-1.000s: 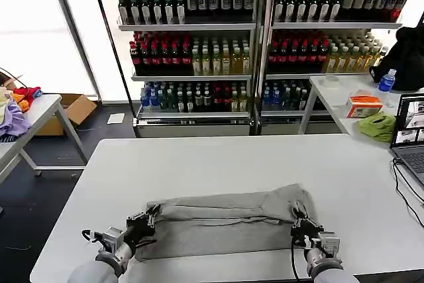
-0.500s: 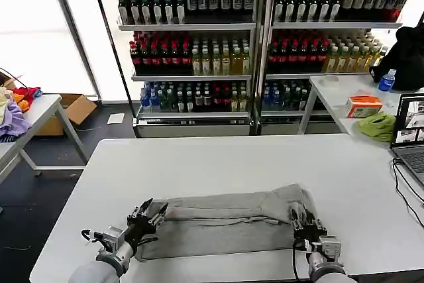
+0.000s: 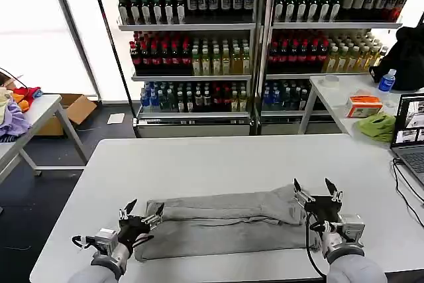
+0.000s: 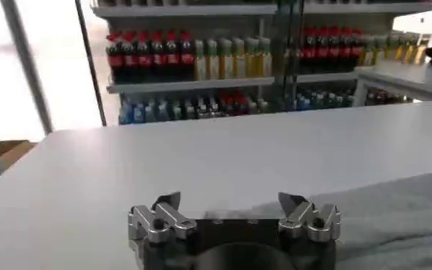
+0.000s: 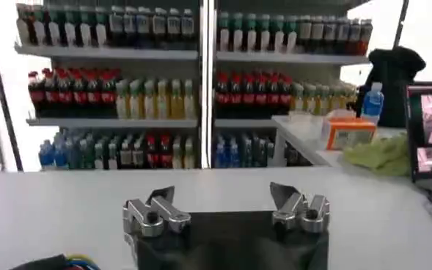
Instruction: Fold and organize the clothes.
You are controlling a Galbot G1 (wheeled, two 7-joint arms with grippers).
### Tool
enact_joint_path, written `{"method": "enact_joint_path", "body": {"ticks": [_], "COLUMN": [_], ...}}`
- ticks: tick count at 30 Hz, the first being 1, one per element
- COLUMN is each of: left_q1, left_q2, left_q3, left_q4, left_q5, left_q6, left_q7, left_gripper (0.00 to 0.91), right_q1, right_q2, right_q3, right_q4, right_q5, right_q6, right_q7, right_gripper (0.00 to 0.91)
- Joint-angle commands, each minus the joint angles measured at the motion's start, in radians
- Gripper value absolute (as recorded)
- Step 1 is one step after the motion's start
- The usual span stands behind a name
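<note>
A grey shirt (image 3: 225,222) lies folded into a long flat band on the white desk (image 3: 218,160), near the desk's front edge and running parallel to it. Its upper layer is doubled over, leaving a rumpled ridge along the band's far side, and the lower layer shows as a smoother strip toward the front edge.

The left pincer (image 3: 141,213) sits low at the band's left end, its fingers spread apart and gripping nothing; the tips stand just beside the cloth's left edge. In the left wrist view the left pincer (image 4: 235,208) shows both fingers wide apart over bare desk, with the shirt (image 4: 392,220) lying off to one side.

The right pincer (image 3: 317,193) is raised above the band's right end, close to the desk's front right corner. Its fingers are also spread apart and empty, clear of the cloth. The right wrist view shows the right pincer (image 5: 222,195) open, with the desk top beyond it.

Behind the desk stand shelves (image 3: 255,26) of bottled drinks. A side table (image 3: 344,101) at the right carries a green cloth lump (image 3: 377,126) and an orange box (image 3: 364,106).
</note>
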Motion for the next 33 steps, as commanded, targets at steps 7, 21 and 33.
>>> {"method": "enact_joint_path", "body": {"ticks": [7,21,33], "left_q1": [0.042,0.051,0.053], "left_q2": [-0.117,-0.134,-0.151], "left_q3": [-0.002,0.002,0.007], "left_q4": [-0.002,0.060,0.096], "left_q5": [0.025,0.070,0.081], "left_q6": [0.007,-0.005,-0.017], "left_q7": [-0.009,0.023,0.062], "left_gripper": [0.907,0.010,0.010], "right_q1": [0.026,0.035,0.046], "right_q2": [-0.020,-0.028,-0.030], "right_q3": [0.002,0.006,0.015], "right_q4": [0.030,0.028,0.007], "right_q5": [0.025,0.034,0.043], "right_q6": [0.002,0.004,0.017], "right_q7": [0.004,0.005,0.018], "right_gripper": [0.907,0.907,0.907]}}
